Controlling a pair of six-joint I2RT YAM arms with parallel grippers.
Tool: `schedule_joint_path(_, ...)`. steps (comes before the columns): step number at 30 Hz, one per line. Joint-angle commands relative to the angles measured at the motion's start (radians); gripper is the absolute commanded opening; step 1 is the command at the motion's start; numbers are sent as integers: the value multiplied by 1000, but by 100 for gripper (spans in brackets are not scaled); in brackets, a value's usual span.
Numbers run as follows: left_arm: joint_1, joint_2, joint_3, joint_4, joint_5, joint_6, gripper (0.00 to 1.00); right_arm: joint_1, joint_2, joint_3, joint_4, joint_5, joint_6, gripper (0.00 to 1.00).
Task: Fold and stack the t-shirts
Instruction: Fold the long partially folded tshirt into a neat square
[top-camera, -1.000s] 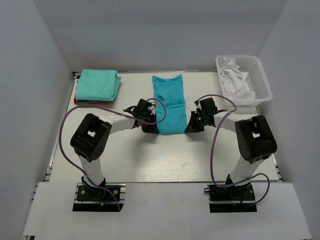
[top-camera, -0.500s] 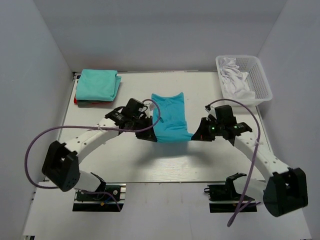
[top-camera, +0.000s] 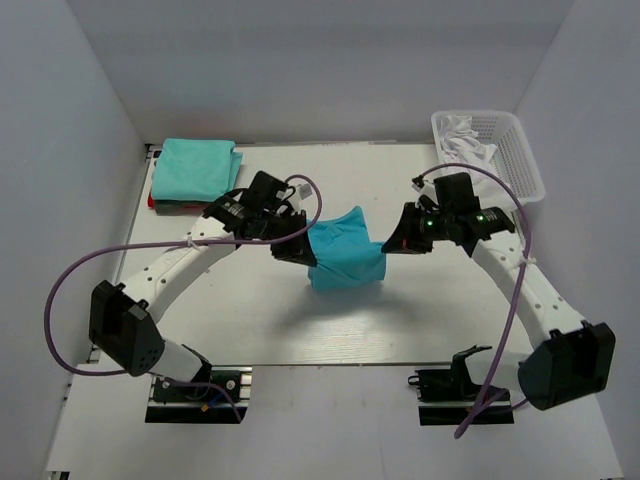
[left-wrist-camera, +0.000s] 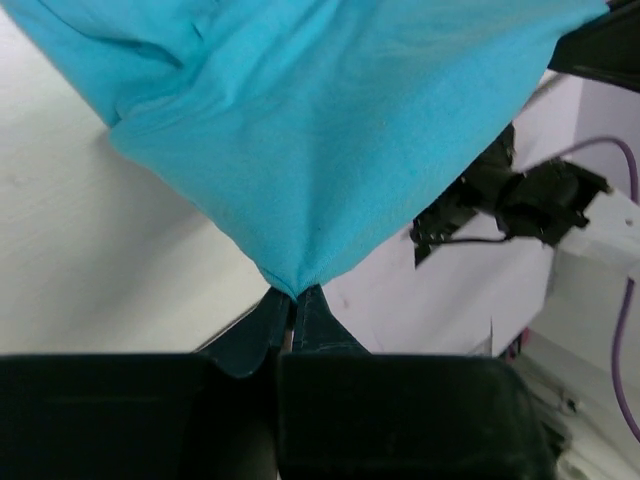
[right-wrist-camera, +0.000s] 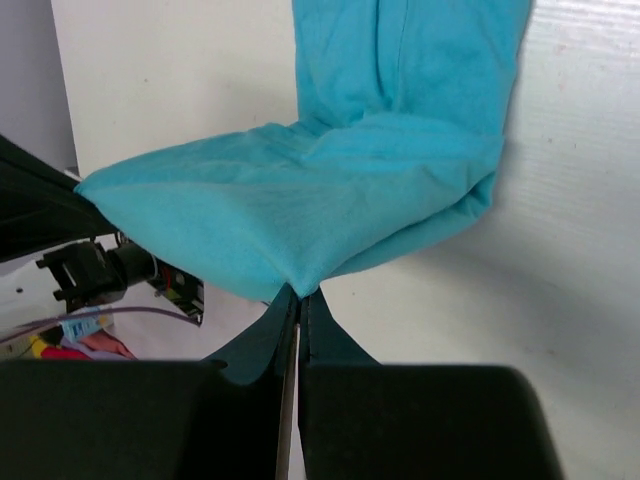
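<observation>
Top external view, nearest me first: the near half of the table (top-camera: 300, 320) lies bare between the two arm bases. Around the table's centre both arms reach inward and meet over the same piece of cloth. The left gripper (top-camera: 305, 253) sits at 9 o'clock of the turquoise t-shirt (top-camera: 345, 258) and the right gripper (top-camera: 390, 244) at 3 o'clock, each at one end of a raised edge. The cloth sags between them, and the rest of the shirt lies doubled on the table beneath.

From the left wrist camera I see the fingers (left-wrist-camera: 325, 325) pinched tight together on a pointed corner of the tee, which spreads up and away from them. The right wrist camera shows the same thing on its side: fingers (right-wrist-camera: 262, 335) clamped on a corner, the cloth fanning out above, and a folded layer resting on the white surface at 12 o'clock.

Farther back, at 10 o'clock of the table, the folded mint-teal tees (top-camera: 195, 168) lie as a neat rectangle against the far edge, well apart from the held shirt. At 2 o'clock, in the far corner, stands a white mesh basket (top-camera: 522, 160) with crumpled white cloth (top-camera: 462, 135) inside it; the right arm partly covers its near end.
</observation>
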Motion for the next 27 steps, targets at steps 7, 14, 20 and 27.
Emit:
schedule_joint_path(7, 37, 70, 167, -7, -234, 3, 0, -43, 180, 231, 37, -3, -22, 0)
schedule_joint_path(14, 46, 103, 162, 13, -163, 3, 0, -67, 217, 257, 34, -46, -39, 0)
schedule_joint_path(20, 37, 0, -1, 111, -25, -6, 0, -72, 110, 138, 41, -56, -45, 0)
schedule_joint_path(27, 17, -83, -155, 228, 205, -6, 0, -79, -68, 16, 44, -11, -36, 0)
